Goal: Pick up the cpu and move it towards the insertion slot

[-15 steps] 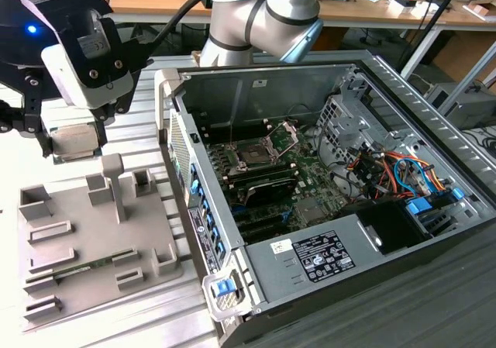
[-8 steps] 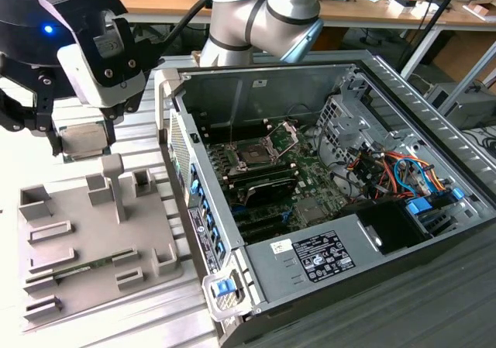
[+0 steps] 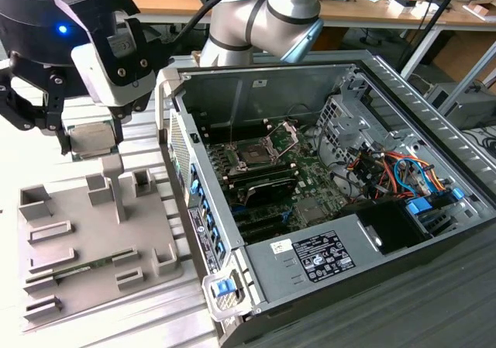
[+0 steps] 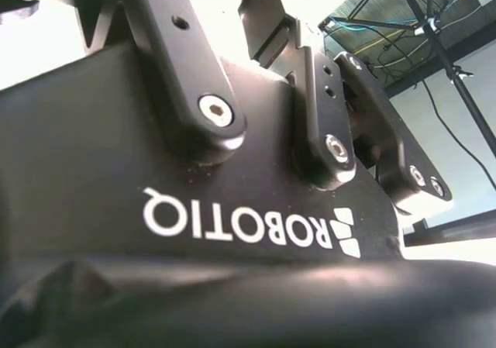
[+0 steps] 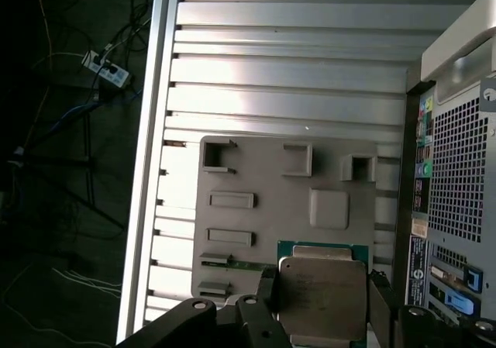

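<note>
- We see the jaws clamped on the cpu (image 5: pixel 322 286), one of the fingers (image 5: pixel 380 305) pressed to each of two opposite edges, silvery top up.
- In the exterior view the gripper (image 3: pixel 91 142) holds the cpu (image 3: pixel 93 137) at the exterior view's left, outside the computer case (image 3: pixel 310 263).
- The chip hangs over the grey fixture plate (image 3: pixel 85 239) and looks lifted off it; a bare square pad (image 5: pixel 329 208) on the plate lies just beside it in the first wrist view.
- A thin green memory stick (image 5: pixel 232 264) rests in a holder on the same plate.
- The plate sits on a slatted aluminium table (image 5: pixel 294 69), just beside the case wall.
- The insertion slot (image 3: pixel 252 156) lies inside the open case, well apart from the chip, with its retention bracket (image 3: pixel 288 133) tilted up.
- The second wrist view shows us the gripper's black links and body.
</note>
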`<action>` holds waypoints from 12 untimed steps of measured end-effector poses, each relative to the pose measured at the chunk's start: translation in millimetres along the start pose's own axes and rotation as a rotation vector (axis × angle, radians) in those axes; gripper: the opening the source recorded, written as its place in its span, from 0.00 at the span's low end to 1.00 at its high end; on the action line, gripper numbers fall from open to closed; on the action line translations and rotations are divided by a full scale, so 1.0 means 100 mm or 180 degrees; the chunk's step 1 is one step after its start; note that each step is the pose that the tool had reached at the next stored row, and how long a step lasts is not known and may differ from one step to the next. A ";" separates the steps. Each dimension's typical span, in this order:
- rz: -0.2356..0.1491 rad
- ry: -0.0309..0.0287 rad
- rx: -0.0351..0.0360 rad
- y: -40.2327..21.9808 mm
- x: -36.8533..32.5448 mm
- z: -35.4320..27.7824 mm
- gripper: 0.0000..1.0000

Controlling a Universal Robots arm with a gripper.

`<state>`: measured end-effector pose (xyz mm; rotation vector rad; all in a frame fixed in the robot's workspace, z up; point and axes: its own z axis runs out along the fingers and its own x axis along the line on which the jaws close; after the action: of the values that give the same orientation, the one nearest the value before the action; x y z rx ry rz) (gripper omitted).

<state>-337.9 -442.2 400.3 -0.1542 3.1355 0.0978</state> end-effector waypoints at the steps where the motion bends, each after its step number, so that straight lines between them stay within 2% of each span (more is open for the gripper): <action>1: 0.0000 0.0000 0.0000 -0.001 -0.007 0.000 0.55; 12: 0.0000 0.0000 0.0000 -0.011 -0.108 0.000 0.55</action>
<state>-327.1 -442.2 400.3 -0.1543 3.1355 0.0977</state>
